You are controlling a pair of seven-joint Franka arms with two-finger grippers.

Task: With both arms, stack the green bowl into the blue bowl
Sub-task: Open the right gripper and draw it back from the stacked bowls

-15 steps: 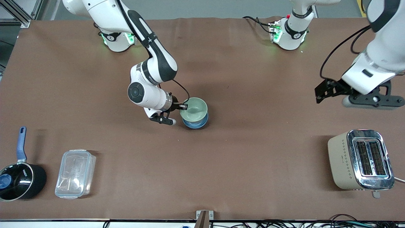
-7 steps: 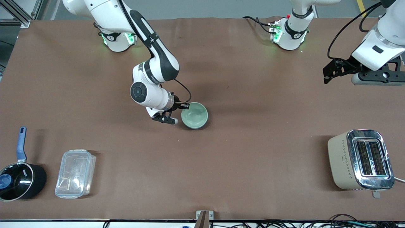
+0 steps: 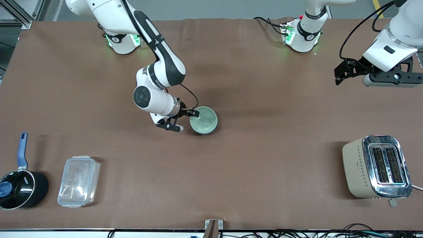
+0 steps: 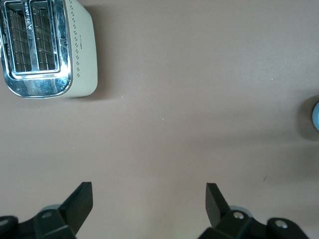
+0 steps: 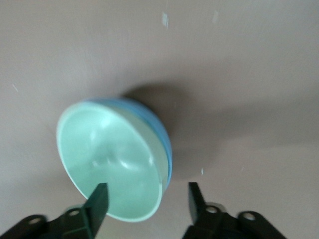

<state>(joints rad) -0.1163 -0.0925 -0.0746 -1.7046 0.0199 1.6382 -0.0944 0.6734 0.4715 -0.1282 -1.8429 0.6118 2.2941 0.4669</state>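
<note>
The green bowl (image 3: 204, 120) sits nested in the blue bowl (image 5: 163, 135) at the middle of the table. In the front view the blue bowl is almost hidden under it. My right gripper (image 3: 185, 120) is open at the bowls' rim. In the right wrist view (image 5: 147, 199) one finger (image 5: 98, 198) is over the green bowl's (image 5: 109, 159) inside and the other (image 5: 194, 196) is outside the rim, neither pressing it. My left gripper (image 3: 343, 71) is open and empty, held high over bare table at the left arm's end, and the left wrist view (image 4: 149, 199) shows nothing between its fingers.
A beige and chrome toaster (image 3: 376, 167) stands near the front camera at the left arm's end and also shows in the left wrist view (image 4: 47, 47). A clear lidded container (image 3: 78, 181) and a black saucepan with a blue handle (image 3: 19, 188) stand at the right arm's end.
The green bowl went down from above the blue bowl into it, and the right gripper's fingers came off its rim. The left arm lifted and drew back toward its base.
</note>
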